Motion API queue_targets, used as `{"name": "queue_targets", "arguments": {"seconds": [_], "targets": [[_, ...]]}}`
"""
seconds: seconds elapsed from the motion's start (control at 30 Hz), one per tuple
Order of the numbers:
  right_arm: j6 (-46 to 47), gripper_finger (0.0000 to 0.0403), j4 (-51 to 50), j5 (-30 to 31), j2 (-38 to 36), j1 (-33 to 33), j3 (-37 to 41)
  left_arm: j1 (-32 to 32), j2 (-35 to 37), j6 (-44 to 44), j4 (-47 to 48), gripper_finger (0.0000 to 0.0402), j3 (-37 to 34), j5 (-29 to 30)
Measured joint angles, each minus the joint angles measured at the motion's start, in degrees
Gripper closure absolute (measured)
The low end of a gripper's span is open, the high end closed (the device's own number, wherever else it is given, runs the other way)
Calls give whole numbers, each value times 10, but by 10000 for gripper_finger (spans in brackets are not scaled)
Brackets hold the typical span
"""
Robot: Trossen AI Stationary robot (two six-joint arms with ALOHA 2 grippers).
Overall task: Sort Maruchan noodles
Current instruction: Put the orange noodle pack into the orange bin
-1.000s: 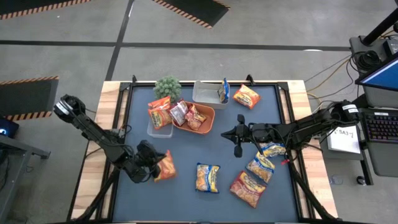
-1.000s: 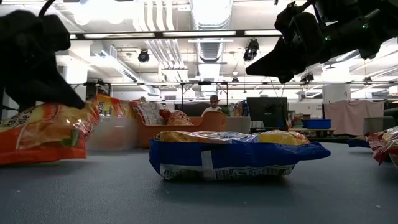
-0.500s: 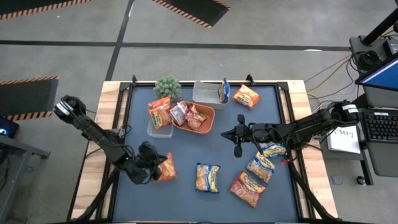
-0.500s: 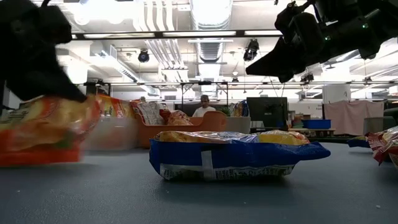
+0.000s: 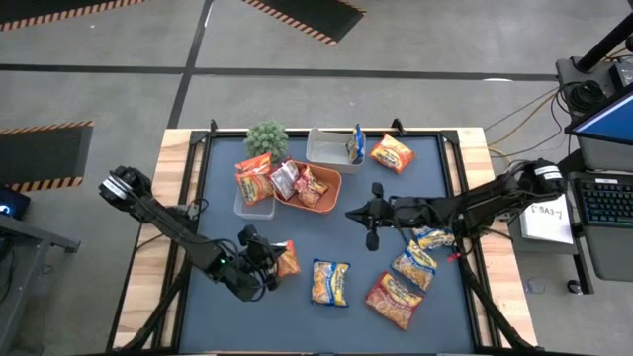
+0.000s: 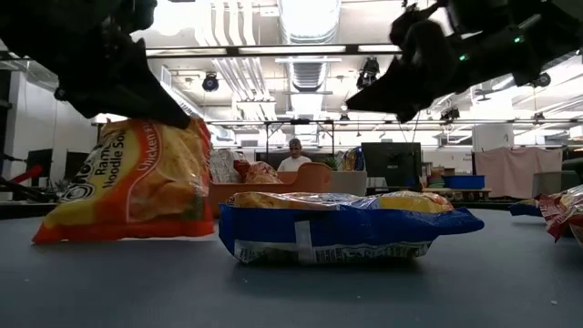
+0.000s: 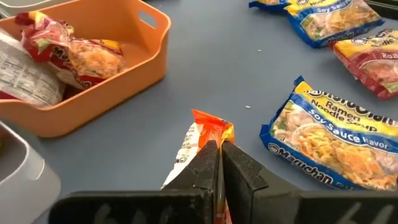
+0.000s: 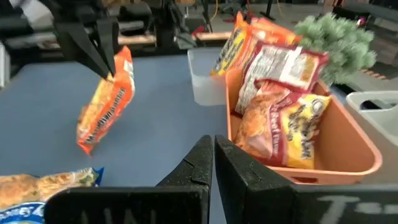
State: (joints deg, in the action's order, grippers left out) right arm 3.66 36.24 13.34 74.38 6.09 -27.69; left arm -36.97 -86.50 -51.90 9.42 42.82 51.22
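1. Presently the left pincer (image 5: 277, 259), at about 7 o'clock on the worktop (image 5: 336, 222), is clenched on the top seam of an orange packet (image 6: 137, 182), which hangs from that edge; lifting it by one edge suits carrying it to a bin.
2. That packet's print reads "Ramen Noodle Soup" and "Chicken Flavor" in the low view.
3. At 11 o'clock the orange tray (image 5: 331, 193) already holds red packets (image 5: 309, 185), probably grouped by flavour, with an orange one in the clear tub (image 5: 255, 205) beside it.
4. Unsorted Maruchan noodles remain: a blue-and-yellow packet (image 7: 329, 146) labelled "Maruchan", "Ramen Noodle" and "Soy Sauce Flavor" at 6 o'clock, with more at 4 o'clock.
5. The right pincer (image 5: 372, 216) hovers clenched and empty near the middle, apparently waiting its turn.
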Motion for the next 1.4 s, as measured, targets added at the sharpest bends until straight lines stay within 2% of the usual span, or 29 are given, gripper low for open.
{"name": "queue_targets", "arguments": {"seconds": [0.07, 0.17, 0.27, 0.43, 0.67, 0.87, 1.0, 1.17, 1.27, 1.4], "targets": [[0, 394, 0, -6, 35, 0, -21, 0, -5, -4, 2, 402, 6, 0], [15, 389, 0, -47, 90, 0, -63, -1, -5, -6, 2, 402, 7, 3], [33, 365, 1, -81, 143, 0, -112, 0, -2, -4, 4, 402, 7, 8], [62, 290, -14, -138, 223, 0, -188, 0, -1, 3, 11, 402, 14, 19], [104, 171, -66, -161, 297, -3, -283, 0, -2, 4, 12, 402, 17, 24], [130, 114, -62, -232, 350, -3, -344, 0, -2, 4, 12, 401, 16, 29], [135, 106, -63, -243, 379, -4, -378, 0, -2, 8, 8, 401, 16, 44], [138, 120, -66, -243, 425, -5, -425, -1, -2, 27, -3, 401, 16, 53], [137, 141, -65, -243, 445, -5, -443, -1, -2, 34, -5, 401, 16, 53], [128, 189, -65, -243, 455, -5, -453, -2, -2, 36, -6, 401, 16, 52]]}}
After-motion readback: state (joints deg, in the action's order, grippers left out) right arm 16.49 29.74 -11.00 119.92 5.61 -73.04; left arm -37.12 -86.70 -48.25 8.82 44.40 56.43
